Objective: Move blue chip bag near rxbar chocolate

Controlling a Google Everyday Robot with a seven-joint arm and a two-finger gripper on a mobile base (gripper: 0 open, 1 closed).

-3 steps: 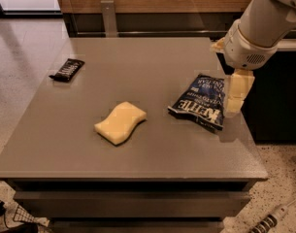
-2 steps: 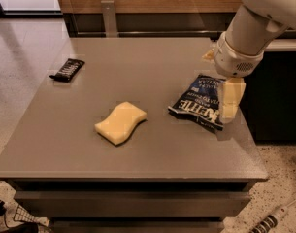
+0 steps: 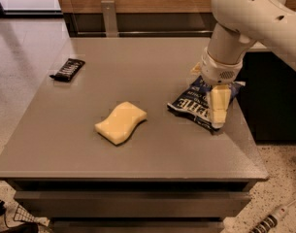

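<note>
Grey tabletop (image 3: 138, 57) | crinkly dark blue chip bag (image 3: 189, 102) unmoved, right of pale yellow wavy sponge (image 3: 121, 122) | cream gripper (image 3: 218, 118) has sunk onto bag, grasp cannot be told | slim black rxbar chocolate (image 3: 67, 69) far-left of sponge; carry pending

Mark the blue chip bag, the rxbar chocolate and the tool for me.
blue chip bag (image 3: 189, 103): camera view, on its lettered left half.
rxbar chocolate (image 3: 67, 69): camera view, on the wrapper's middle.
tool (image 3: 218, 114): camera view, on its lower end, down over the bag's right half.
</note>
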